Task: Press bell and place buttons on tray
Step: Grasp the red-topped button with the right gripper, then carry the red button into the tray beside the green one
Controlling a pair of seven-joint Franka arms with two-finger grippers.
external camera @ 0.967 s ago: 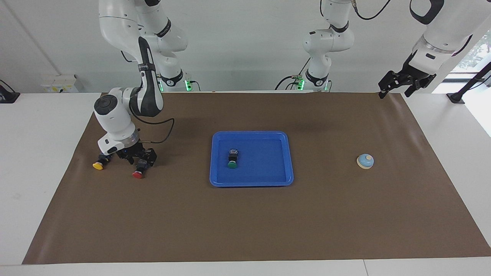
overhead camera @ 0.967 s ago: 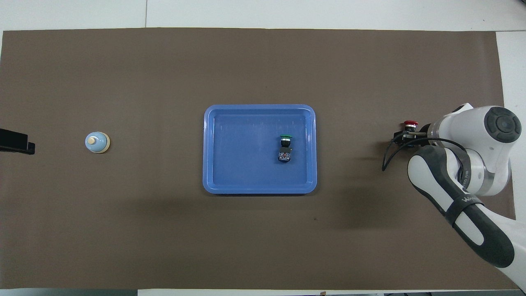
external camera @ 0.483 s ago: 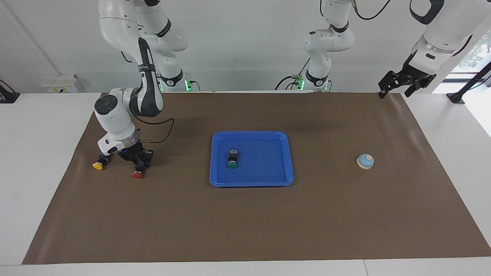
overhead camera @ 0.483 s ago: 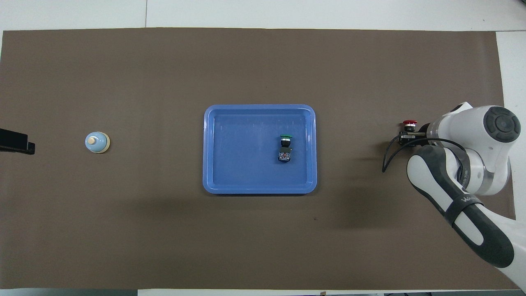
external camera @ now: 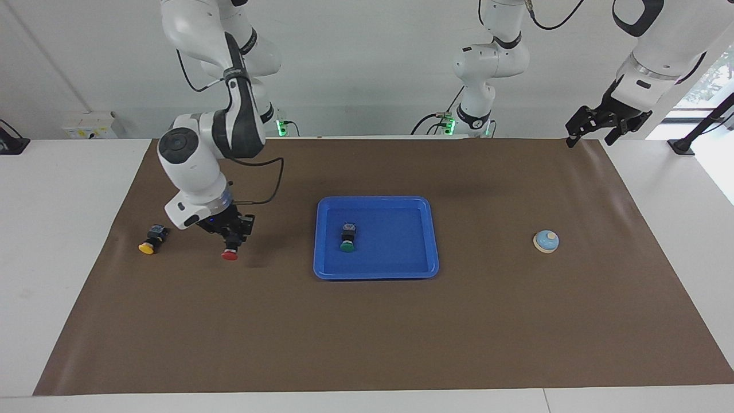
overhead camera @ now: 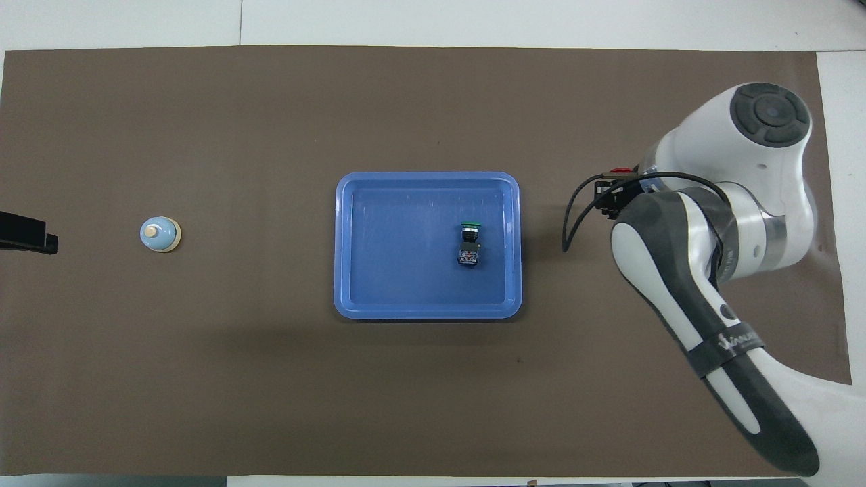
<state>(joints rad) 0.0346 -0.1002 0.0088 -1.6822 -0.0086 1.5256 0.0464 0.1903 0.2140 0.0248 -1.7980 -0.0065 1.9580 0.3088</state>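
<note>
Right gripper [external camera: 231, 238] pinching red button [external camera: 230, 254], lifted over brown mat [external camera: 367, 332] between yellow button [external camera: 148, 246] and blue tray [external camera: 421, 241]. Green button [external camera: 347, 245] lying in tray. Left gripper [external camera: 596, 129] spread, waiting above mat corner. Bell [external camera: 546, 241] toward left arm's end.

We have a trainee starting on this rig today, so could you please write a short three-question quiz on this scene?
1. True or false: the green button lies in the blue tray.
2. Which button is the right gripper shut on? A) yellow B) red C) green
3. Fill in: the light-blue bell sits on the brown mat toward the ____ arm's end of the table.

Key:
1. True.
2. B: the red button is held above the mat between the yellow button and the tray.
3. Left. The left gripper waits open above the mat's corner at that end.
</note>
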